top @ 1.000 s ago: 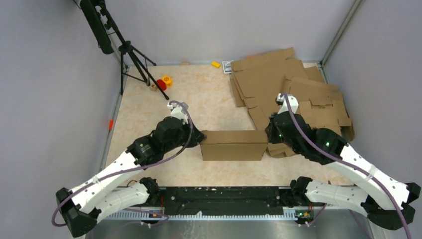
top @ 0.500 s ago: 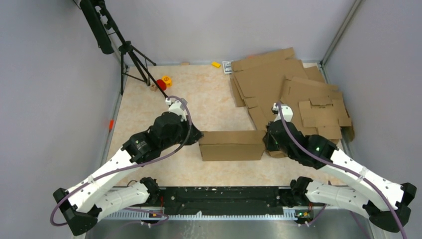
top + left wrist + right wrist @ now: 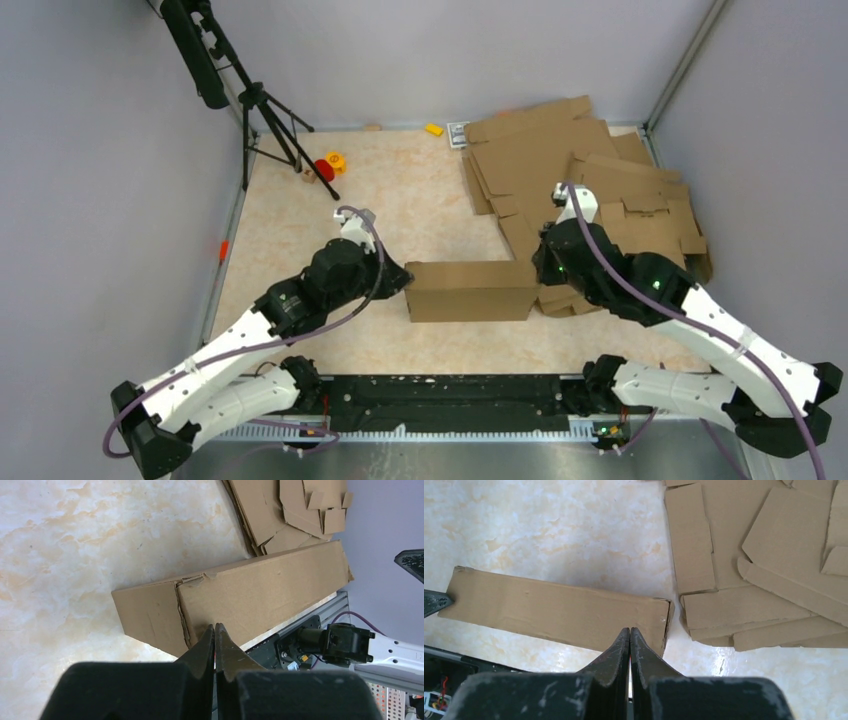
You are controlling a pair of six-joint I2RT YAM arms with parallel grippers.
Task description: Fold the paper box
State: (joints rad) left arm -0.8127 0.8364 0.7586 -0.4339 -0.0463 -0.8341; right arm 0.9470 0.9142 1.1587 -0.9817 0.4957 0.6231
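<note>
Both ends of the plain brown cardboard box (image 3: 470, 291) on the beige marbled table (image 3: 400, 200) were flanked: black left gripper (image 3: 215, 628) at the left, black right gripper (image 3: 630, 630) at the right, fingers pressed together, gripping nothing.

Bright even overhead light, soft shadows, sharp views; near wrist foreground blurred.

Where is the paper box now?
Top view: the paper box sits near-centre on the table, between the left arm and right arm, the cardboard pile at its right end.
</note>
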